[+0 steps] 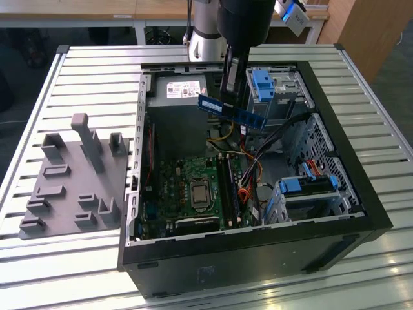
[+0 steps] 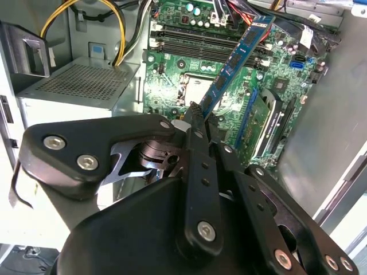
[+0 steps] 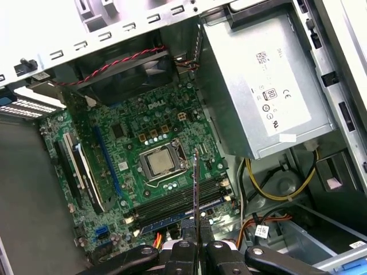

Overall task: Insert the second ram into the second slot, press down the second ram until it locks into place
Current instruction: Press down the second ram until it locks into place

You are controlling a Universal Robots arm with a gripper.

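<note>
From my end, the exterior view gives me the whole slatted tabletop point(image 1: 84, 71), with the open case point(image 1: 258, 248) lying on it and a grey tray point(image 1: 64, 187) just beside the case on the exterior view's left. That same view has the arm point(image 1: 245, 19) coming down over the far part of the case.

Both wrist views look into the case instead. The power supply point(image 3: 269, 86) sits next to the board point(image 3: 132, 137), whose socket point(image 3: 162, 160) is flanked by the long slots point(image 3: 172, 209).

The fingers point(image 2: 195, 123) are clenched on the middle of the ram point(image 2: 235, 63). In the second wrist view I get its blue face and row of chips, slanting away over the board point(image 2: 189, 63). In the first wrist view the ram point(image 3: 195, 195) is edge-on, a thin dark line rising from between the fingers point(image 3: 184, 249) across the slots.

In the exterior view the ram point(image 1: 232, 111) hangs in the air above the case, tilted, well clear of the board point(image 1: 187, 174), gripped by the fingers point(image 1: 229, 77) from above
</note>
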